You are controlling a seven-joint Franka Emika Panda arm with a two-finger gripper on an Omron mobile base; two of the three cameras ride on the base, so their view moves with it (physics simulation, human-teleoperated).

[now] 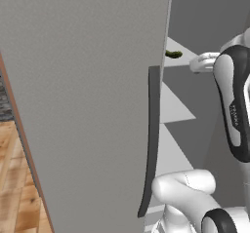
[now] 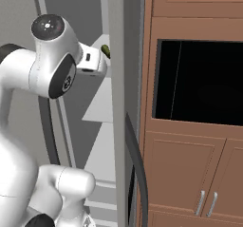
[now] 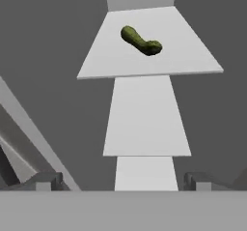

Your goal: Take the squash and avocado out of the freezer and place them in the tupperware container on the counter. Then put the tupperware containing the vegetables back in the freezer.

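- While I hold the left base view, the tall grey freezer's flat matte door (image 1: 83, 105) stands open and takes most of the frame, its long curved dark handle (image 1: 151, 139) at the edge. Past it, a green vegetable (image 1: 173, 54) lies on an upper pale grey shelf (image 1: 178, 61), and my white arm reaches toward it. A wide swing here could clip the door edge — I judge the clearance tight.
- From the right base view, the arm's wrist blocks the shelf; just a sliver of green (image 2: 106, 52) peeks beside it. The brown wooden cabinet (image 2: 190, 140) with its dark opening stands to the right. The counter and tray are out of frame.
- Through the hand view, the elongated dark olive-green squash (image 3: 140, 40) lies slantwise on the top shelf, well apart from the gripper (image 3: 123, 180), whose small dark finger tips (image 3: 46, 180) sit far apart — jaws wide and empty. Its rounded body could roll off centre under a skewed pinch. I cannot make out the avocado; one end of the green shape looks darker and lumpier, possibly it.
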